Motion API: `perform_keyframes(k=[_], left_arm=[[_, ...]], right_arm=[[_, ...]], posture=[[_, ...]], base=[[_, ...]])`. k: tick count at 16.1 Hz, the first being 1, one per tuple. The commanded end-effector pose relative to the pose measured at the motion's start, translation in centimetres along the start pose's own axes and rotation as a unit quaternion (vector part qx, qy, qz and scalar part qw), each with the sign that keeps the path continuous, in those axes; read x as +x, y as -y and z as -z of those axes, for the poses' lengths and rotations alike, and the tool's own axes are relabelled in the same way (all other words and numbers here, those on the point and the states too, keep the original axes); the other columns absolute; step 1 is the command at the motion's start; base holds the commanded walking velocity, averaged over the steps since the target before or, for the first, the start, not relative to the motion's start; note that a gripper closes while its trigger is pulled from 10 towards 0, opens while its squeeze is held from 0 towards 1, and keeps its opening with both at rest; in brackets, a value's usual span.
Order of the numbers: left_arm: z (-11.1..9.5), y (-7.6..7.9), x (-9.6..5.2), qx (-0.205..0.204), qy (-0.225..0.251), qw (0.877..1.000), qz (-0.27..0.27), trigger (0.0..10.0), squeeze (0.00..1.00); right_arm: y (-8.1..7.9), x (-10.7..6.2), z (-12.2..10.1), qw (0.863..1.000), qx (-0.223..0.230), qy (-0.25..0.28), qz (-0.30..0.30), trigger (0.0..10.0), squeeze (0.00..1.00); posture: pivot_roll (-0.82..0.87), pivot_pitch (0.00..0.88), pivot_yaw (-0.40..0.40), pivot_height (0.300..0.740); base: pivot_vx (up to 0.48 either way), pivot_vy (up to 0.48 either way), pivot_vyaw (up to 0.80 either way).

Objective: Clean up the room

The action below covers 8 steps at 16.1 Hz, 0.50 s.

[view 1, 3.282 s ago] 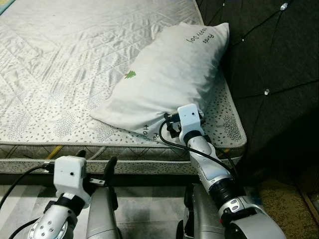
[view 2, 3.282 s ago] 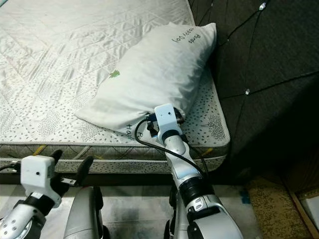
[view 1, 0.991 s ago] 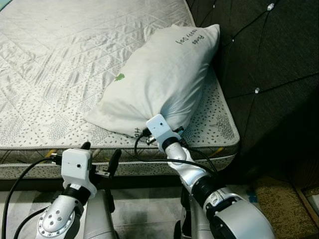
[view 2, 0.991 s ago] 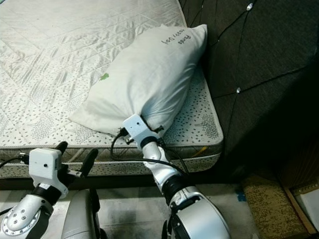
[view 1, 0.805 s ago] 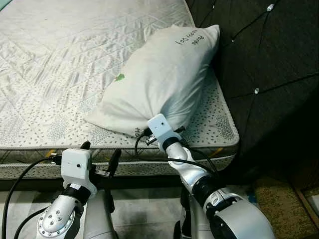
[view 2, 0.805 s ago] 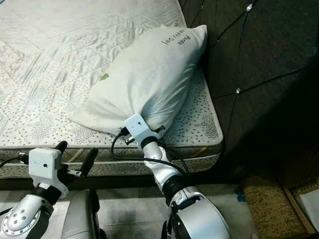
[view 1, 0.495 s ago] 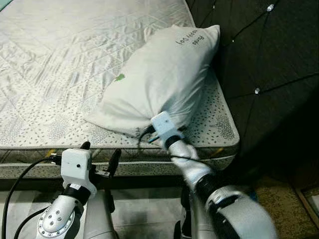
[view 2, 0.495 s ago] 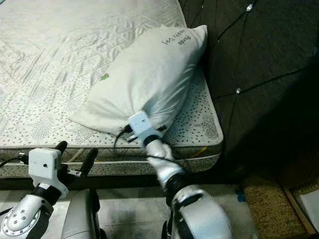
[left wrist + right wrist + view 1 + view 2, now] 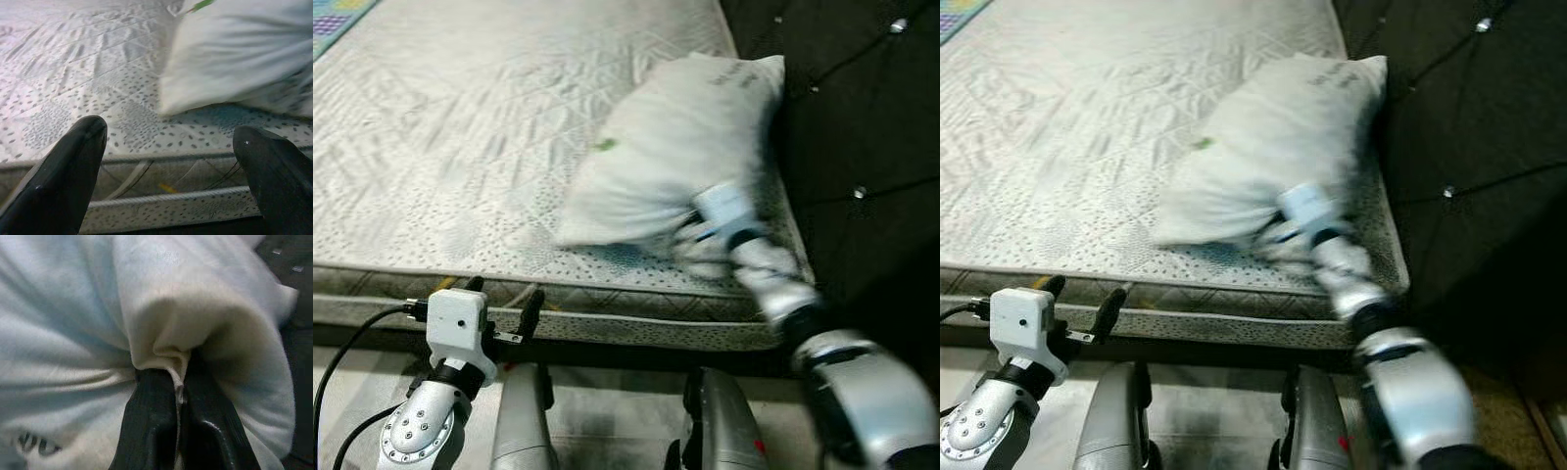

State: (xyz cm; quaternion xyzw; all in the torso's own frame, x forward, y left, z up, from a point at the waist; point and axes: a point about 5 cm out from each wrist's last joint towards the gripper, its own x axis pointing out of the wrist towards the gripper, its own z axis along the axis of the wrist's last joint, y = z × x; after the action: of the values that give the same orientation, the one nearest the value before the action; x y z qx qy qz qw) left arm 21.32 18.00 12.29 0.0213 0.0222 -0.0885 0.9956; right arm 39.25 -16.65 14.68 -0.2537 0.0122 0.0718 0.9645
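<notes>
The white pillow (image 9: 680, 162) lies on the right side of the mattress (image 9: 460, 127), and its long way runs from the near corner up to the far right, where its top touches the dark headboard (image 9: 862, 108). The right gripper (image 9: 177, 418) is the nearer one by far: its two black fingers are pinched tight on a fold of cloth at the pillow's near end. The left gripper (image 9: 168, 161) hangs low by the near edge of the bed, left of the pillow, fingers spread wide and holding nothing
</notes>
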Motion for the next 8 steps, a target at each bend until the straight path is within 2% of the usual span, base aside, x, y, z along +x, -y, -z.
perform_keyframes(k=[1, 3, 5, 7, 8], left_arm=[[0.0, -0.3, 0.0, 0.006, -0.003, 1.0, -0.002, 10.0, 0.0], [0.0, -0.2, 0.2, 0.006, -0.002, 1.0, 0.0, 10.0, 0.0], [0.0, -0.2, 0.4, 0.007, -0.001, 1.0, 0.002, 10.0, 0.0], [0.0, -0.2, 0.8, 0.008, 0.001, 1.0, 0.007, 10.0, 0.0], [-0.1, -0.3, 1.1, 0.009, 0.003, 1.0, 0.009, 10.0, 0.0]], right_arm=[[5.2, -0.3, -0.1, 0.997, 0.013, -0.003, 0.078, 0.0, 0.0], [8.7, -1.2, 0.3, 0.992, -0.001, -0.007, 0.126, 0.0, 0.0], [10.7, -1.8, 0.3, 0.988, -0.01, -0.007, 0.156, 0.0, 0.0], [13.8, -3.0, 0.5, 0.981, -0.025, -0.015, 0.194, 0.0, 0.0], [15.0, -3.6, 0.8, 0.978, -0.015, -0.021, 0.209, 0.0, 0.0]], posture=[[0.1, 0.127, -0.013, 0.556], [0.09, 0.123, -0.004, 0.556], [0.08, 0.118, 0.004, 0.556], [0.08, 0.111, 0.012, 0.556], [0.07, 0.105, 0.013, 0.556]], base=[[0.0, 0.0, 0.0], [0.0, 0.0, 0.0], [0.0, 0.0, 0.0], [0.0, 0.0, 0.0], [0.0, 0.0, 0.0]])
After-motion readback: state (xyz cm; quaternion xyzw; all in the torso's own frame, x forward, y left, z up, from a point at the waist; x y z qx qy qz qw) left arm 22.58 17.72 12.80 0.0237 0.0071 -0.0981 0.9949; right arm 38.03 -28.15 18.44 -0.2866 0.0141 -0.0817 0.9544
